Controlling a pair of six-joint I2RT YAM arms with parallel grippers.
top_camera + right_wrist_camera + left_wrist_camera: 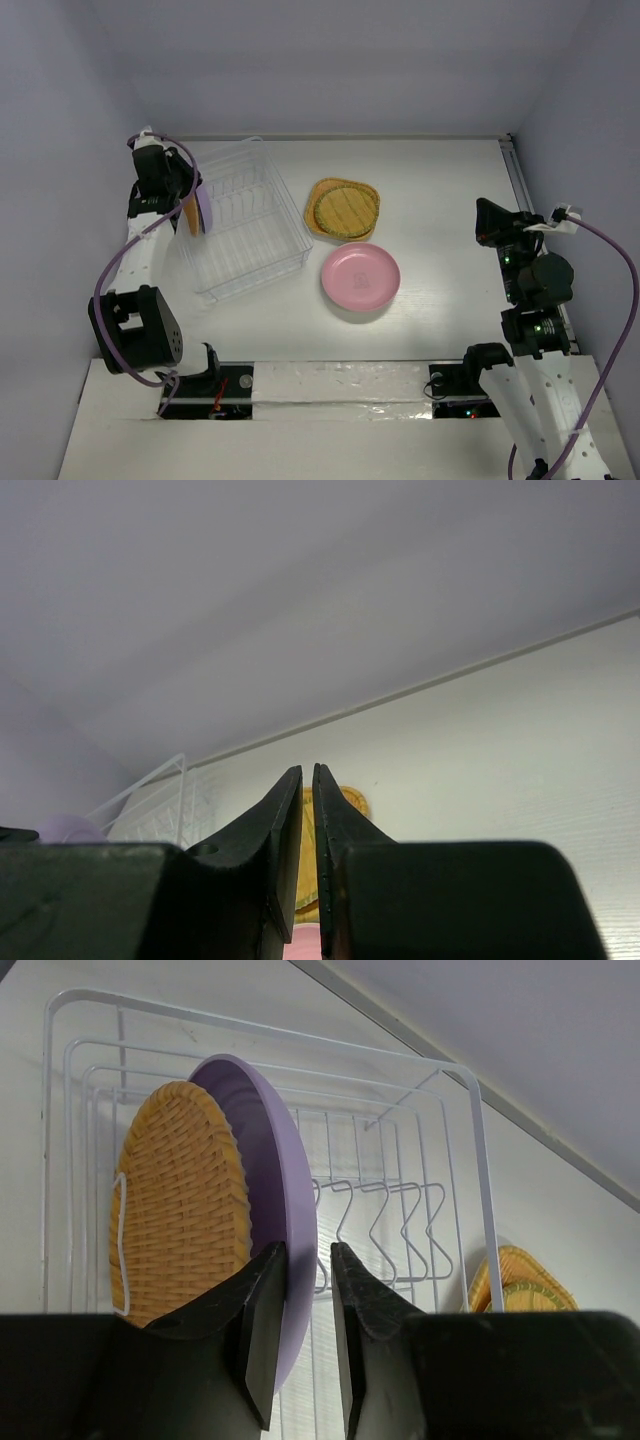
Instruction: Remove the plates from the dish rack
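The clear dish rack [245, 235] stands at the left of the table. A round purple plate [270, 1150] and an orange woven plate [180, 1200] stand upright in its left end. My left gripper [308, 1250] is open with its jaws either side of the purple plate's rim; the left finger touches it and the right finger is a small gap away. In the top view the left gripper [190, 198] is at the rack's left end by the purple plate [204, 208]. My right gripper [308, 772] is shut and empty, raised at the far right [487, 222].
An orange rounded-square textured plate [343, 210] lies flat to the right of the rack, with a round plate stacked in it. A pink plate [360, 276] lies in front of it. The rack's ribbed slots [385, 1225] to the right of the purple plate hold nothing.
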